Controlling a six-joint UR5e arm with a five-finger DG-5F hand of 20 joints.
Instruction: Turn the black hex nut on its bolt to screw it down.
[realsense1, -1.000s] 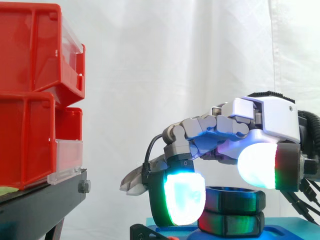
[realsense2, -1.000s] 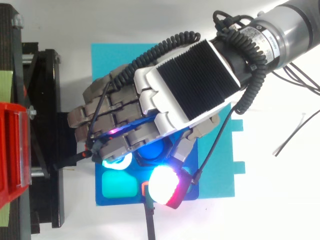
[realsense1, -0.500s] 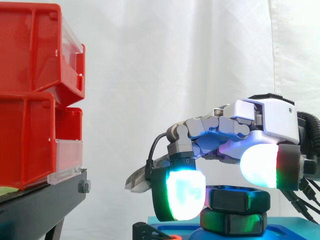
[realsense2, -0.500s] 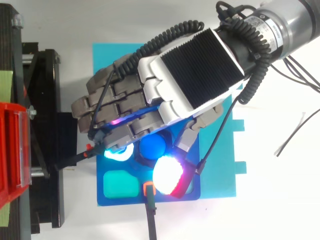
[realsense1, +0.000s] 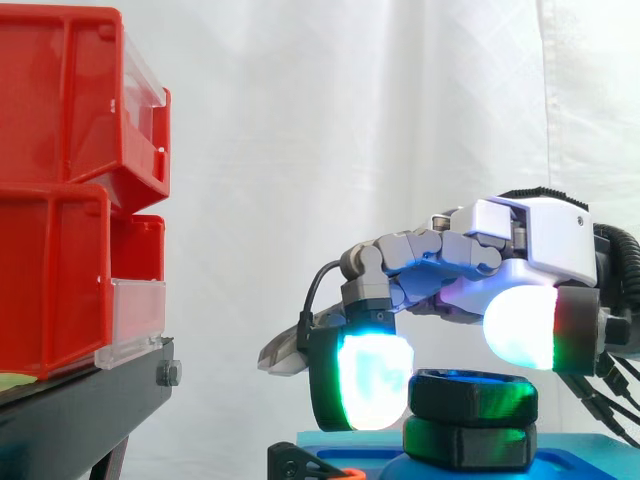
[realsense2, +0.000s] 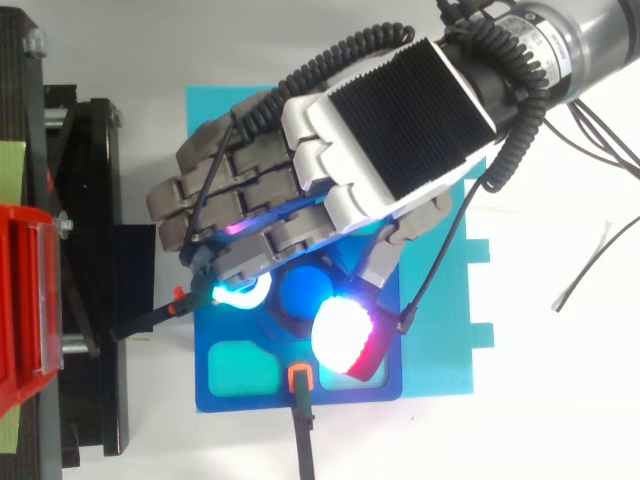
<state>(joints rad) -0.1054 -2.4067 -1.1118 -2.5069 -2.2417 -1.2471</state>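
Side view: hand (realsense1: 520, 235) over the black hex nut (realsense1: 472, 395) on its bolt

The hand is arching over the nut with its fingers curling down around it. A cyan fingertip (realsense1: 370, 380) is pressing on the nut's left flank. The white thumb pad (realsense1: 518, 330) is sitting above its near right edge, clear of the nut. Judgement: the opposed pads are not giving purchase for twisting. The nut is riding high on the blue bolt (realsense2: 305, 292), above a black hex collar (realsense1: 470, 443), so thread is probably remaining. The bolt is standing on a blue fixture plate (realsense2: 250, 402), which is likely holding it steady.
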